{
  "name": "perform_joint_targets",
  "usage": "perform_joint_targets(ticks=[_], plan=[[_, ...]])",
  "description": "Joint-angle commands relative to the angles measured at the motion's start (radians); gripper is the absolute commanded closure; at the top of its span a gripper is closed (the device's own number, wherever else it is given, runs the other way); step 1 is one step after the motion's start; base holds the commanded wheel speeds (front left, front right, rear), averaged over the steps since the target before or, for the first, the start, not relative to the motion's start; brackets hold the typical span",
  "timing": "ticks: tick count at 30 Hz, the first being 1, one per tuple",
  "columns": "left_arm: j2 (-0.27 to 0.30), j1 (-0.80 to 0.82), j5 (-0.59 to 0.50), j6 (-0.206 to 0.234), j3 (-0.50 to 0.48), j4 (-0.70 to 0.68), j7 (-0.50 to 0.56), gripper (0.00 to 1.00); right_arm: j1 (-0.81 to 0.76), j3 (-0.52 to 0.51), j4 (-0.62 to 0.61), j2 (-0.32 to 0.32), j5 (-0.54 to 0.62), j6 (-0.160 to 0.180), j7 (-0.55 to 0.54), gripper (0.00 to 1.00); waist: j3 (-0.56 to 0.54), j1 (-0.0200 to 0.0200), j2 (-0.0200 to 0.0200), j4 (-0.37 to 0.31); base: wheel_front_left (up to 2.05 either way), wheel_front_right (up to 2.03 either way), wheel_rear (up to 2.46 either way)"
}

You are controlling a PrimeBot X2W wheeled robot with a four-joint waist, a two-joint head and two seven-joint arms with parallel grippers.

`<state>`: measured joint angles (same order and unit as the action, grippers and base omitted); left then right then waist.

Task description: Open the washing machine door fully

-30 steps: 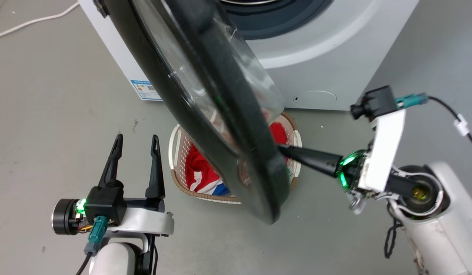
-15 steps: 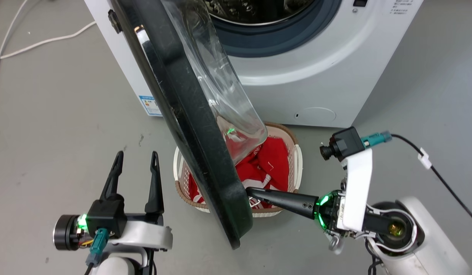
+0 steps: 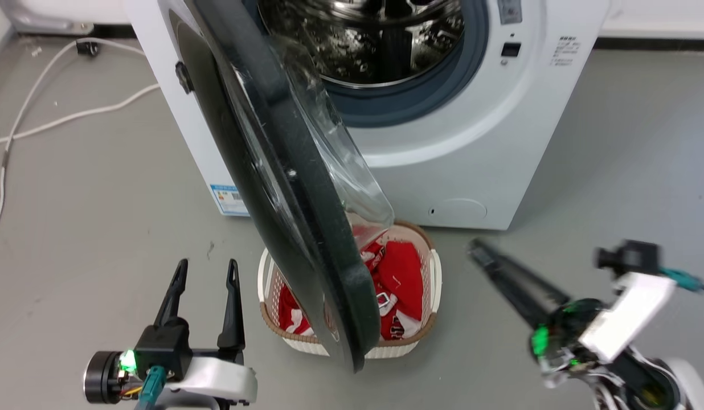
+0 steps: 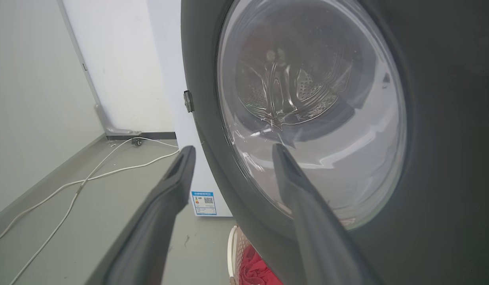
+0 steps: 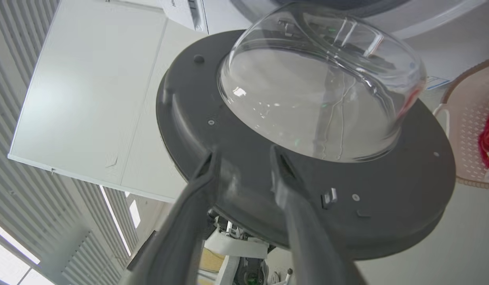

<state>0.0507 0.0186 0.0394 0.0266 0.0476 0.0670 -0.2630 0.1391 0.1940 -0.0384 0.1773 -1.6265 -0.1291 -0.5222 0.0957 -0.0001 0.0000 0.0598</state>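
— Grey floor [image 3: 90,216] all round. Where's the large round glossy black washing machine door [image 3: 283,188]?

— Standing edge-on, out from the white box-shaped washing machine [image 3: 477,154], above the cream laundry basket [image 3: 430,273]. Both the left hand [image 3: 207,263] and right hand [image 5: 244,155] gape empty, clear of it.

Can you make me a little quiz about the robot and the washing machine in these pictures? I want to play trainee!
1. True or false: the right gripper is touching the washing machine door.
2. What lies in the laundry basket? A) red clothes B) shoes C) bottles
3. Fill in: behind the door, inside the washing machine, shines the steel ____.
Key: 1 false, it hangs apart from the door, off to the side of the basket. 2 A. 3 drum.
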Motion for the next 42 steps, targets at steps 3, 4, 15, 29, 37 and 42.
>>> perform_joint_targets(ticks=[3,4,15,29,37,42], plan=[[-0.001,-0.026,0.004,0.000,0.000,-0.001,-0.003,0.00,-0.059,-0.087,-0.058,-0.037,0.026,-0.003,0.129,0.00,-0.032,0.0001,0.0000,-0.004,0.00,0.00,0.00],[-0.001,-0.031,0.004,0.001,-0.001,-0.001,-0.003,0.00,-0.067,-0.109,-0.078,-0.040,0.053,-0.003,0.167,0.00,-0.038,0.0001,0.0000,-0.006,0.00,0.00,0.00],[-0.001,-0.074,0.002,0.005,-0.011,-0.004,-0.003,0.00,-0.121,-0.087,-0.140,0.084,0.722,-0.001,0.735,0.00,-0.081,0.0001,0.0000,-0.031,0.00,0.00,0.00],[-0.001,-0.088,0.007,0.005,-0.010,-0.015,-0.003,0.00,-0.205,-0.211,-0.128,-0.088,1.492,-0.001,0.787,0.00,-0.088,0.0001,0.0000,-0.046,0.00,0.00,0.00],[-0.001,-0.088,0.003,0.007,-0.006,-0.013,-0.003,0.00,-0.269,-0.229,-0.057,-0.124,1.547,-0.001,0.787,0.00,-0.090,0.0001,0.0000,-0.039,0.00,0.00,0.00],[-0.001,-0.093,0.000,0.007,-0.006,-0.017,-0.003,0.00,-0.292,-0.230,-0.018,-0.129,1.538,-0.001,0.787,0.00,-0.094,0.0001,0.0000,-0.036,0.00,0.00,0.00]])
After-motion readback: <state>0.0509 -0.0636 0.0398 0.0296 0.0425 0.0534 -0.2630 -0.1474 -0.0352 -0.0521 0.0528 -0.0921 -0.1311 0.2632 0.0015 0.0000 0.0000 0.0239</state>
